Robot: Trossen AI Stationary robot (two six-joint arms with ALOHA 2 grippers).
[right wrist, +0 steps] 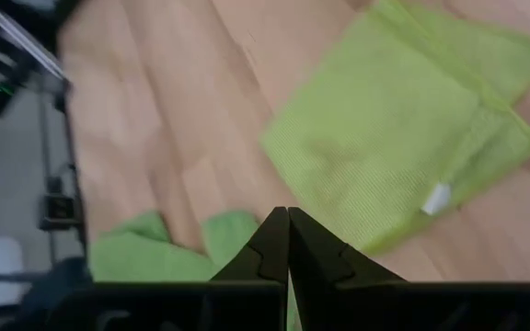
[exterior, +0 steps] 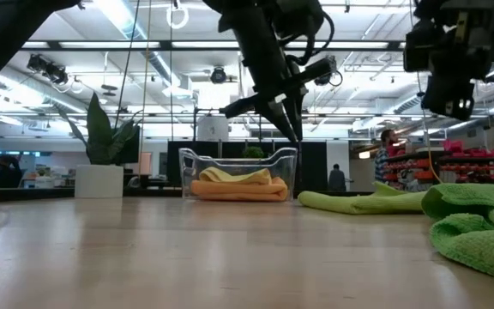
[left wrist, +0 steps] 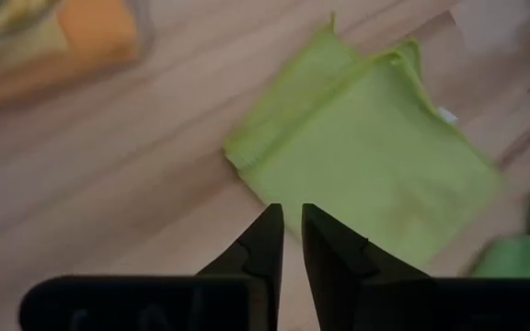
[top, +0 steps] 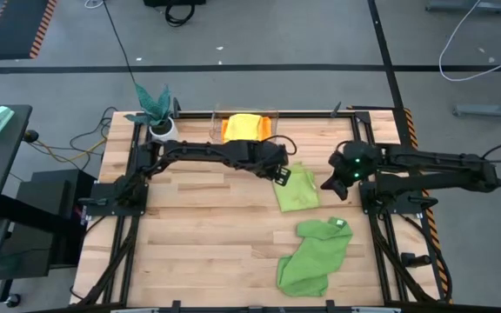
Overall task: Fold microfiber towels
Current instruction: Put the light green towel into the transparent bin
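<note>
Lime green towel (top: 297, 190) flat mid-worktop toward right edge. Left end effector (top: 283, 179) above its corner, fingers slightly parted, empty. Right end effector (top: 330, 184) beside towel, closed, empty. Tip: pinch the corners cleanly, fold edges aligned.

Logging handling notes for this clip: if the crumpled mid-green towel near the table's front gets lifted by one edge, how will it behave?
Probably floppy: the mid-green towel lies bunched in soft folds, so it should drape and unfurl when lifted. Likely light, being thin cloth. Pushed, its plush pile would probably drag and wrinkle on the wooden table rather than slide.
</note>
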